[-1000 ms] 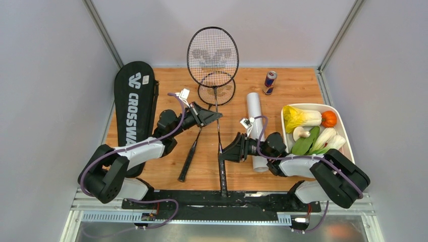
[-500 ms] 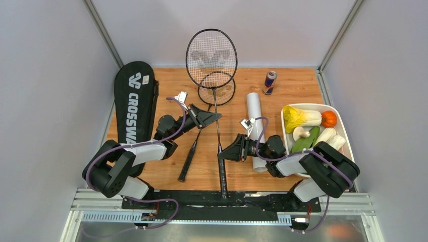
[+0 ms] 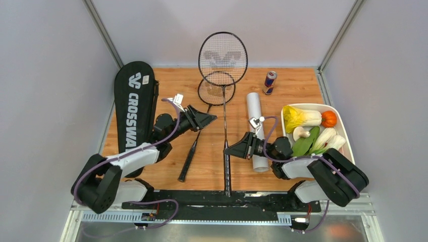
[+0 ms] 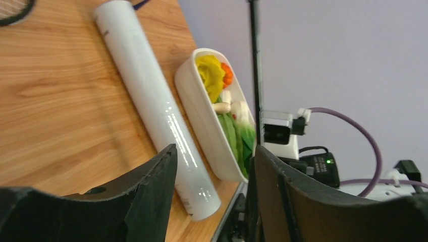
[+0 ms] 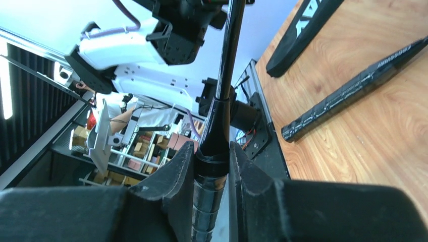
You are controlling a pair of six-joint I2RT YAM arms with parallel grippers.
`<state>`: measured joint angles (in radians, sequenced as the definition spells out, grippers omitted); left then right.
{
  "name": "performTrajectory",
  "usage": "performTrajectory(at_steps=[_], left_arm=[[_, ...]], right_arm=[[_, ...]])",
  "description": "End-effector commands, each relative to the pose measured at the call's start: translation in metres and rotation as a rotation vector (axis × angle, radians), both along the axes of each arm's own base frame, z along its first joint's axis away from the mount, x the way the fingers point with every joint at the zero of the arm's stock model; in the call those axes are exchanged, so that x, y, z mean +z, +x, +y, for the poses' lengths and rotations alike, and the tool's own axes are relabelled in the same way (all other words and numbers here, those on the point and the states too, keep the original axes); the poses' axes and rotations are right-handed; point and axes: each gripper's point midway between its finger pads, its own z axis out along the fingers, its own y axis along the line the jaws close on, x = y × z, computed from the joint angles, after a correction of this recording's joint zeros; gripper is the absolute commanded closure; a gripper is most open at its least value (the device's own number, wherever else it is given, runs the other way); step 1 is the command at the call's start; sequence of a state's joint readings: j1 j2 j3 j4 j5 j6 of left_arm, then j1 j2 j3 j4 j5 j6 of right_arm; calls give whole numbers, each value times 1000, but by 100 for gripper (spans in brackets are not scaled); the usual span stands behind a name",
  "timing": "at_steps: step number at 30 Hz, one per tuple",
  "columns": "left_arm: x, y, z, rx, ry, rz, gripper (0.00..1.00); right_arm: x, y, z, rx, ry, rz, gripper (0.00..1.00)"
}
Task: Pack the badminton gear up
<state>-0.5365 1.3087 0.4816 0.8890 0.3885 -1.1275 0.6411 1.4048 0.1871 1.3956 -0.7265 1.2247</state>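
Right gripper (image 3: 227, 149) clamps racket (image 3: 225, 121) at grip (left gripper (image 3: 213, 119) nearby).

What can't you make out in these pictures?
Top view: the bag has its near part covered by the left arm; the tube has its middle covered by the right arm; the lying racket has its shaft partly behind the left claw; the can label is too small.
Right wrist view: the held racket has its head cut off by the top edge.
All views: the tube's inside is unseen; no shuttlecocks show.
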Motion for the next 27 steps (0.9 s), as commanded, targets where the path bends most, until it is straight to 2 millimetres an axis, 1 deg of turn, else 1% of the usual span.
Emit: performTrajectory(at_steps=[1, 2, 3, 4, 5, 6, 7, 8, 9, 10, 11, 12, 13, 14, 15, 16, 17, 18, 19, 20, 21, 23, 25, 27], left_arm=[[-35, 2, 33, 123, 303, -13, 35], [-42, -1, 42, 135, 382, -1, 34], [-46, 4, 52, 186, 431, 8, 34], [-51, 3, 63, 204, 528, 34, 34], [-75, 0, 87, 266, 670, 117, 34], [-64, 15, 108, 362, 781, 80, 34], [-77, 9, 129, 391, 908, 140, 34], [-68, 22, 153, 490, 1029, 124, 35], [-74, 17, 174, 515, 1143, 165, 35], [-67, 28, 196, 593, 1265, 160, 35], [-71, 26, 215, 613, 1345, 202, 36], [-70, 32, 227, 632, 1415, 220, 36], [-75, 33, 244, 648, 1450, 276, 36], [-82, 37, 248, 629, 1463, 309, 36], [-87, 39, 263, 647, 1465, 359, 37], [-97, 41, 270, 639, 1473, 405, 38], [-102, 43, 280, 649, 1477, 437, 38], [-115, 43, 283, 623, 1494, 477, 38], [-122, 45, 292, 625, 1497, 509, 39], [-137, 45, 294, 589, 1508, 550, 39], [-143, 46, 303, 594, 1513, 583, 40], [-169, 44, 314, 555, 1559, 667, 41], [-178, 46, 322, 552, 1571, 706, 42], [-182, 50, 328, 567, 1580, 721, 44]], right_arm=[[29, 13, -10, -67, 41, -94, 100], [27, 17, -10, -73, 18, -82, 100], [27, 19, -11, -78, 3, -72, 100], [26, 20, -11, -79, -11, -63, 100], [28, 20, -12, -77, -19, -65, 100], [31, 19, -12, -75, -22, -74, 100], [32, 19, -13, -75, -34, -81, 100], [32, 19, -13, -77, -55, -81, 100], [31, 19, -13, -79, -72, -89, 100], [32, 19, -14, -84, -82, -97, 100], [33, 17, -15, -86, -89, -107, 100], [36, 16, -17, -86, -88, -122, 100], [38, 14, -18, -83, -89, -127, 100], [39, 12, -19, -83, -88, -129, 100], [40, 11, -20, -83, -84, -126, 100], [42, 9, -21, -82, -80, -125, 100], [44, 7, -21, -78, -74, -120, 100], [44, 6, -22, -74, -70, -117, 100], [46, 4, -22, -69, -65, -115, 100], [47, 2, -23, -65, -60, -118, 100], [48, 0, -24, -64, -58, -120, 100], [50, -2, -25, -63, -59, -130, 100], [50, -5, -27, -60, -65, -139, 100], [52, -7, -28, -58, -67, -150, 100]])
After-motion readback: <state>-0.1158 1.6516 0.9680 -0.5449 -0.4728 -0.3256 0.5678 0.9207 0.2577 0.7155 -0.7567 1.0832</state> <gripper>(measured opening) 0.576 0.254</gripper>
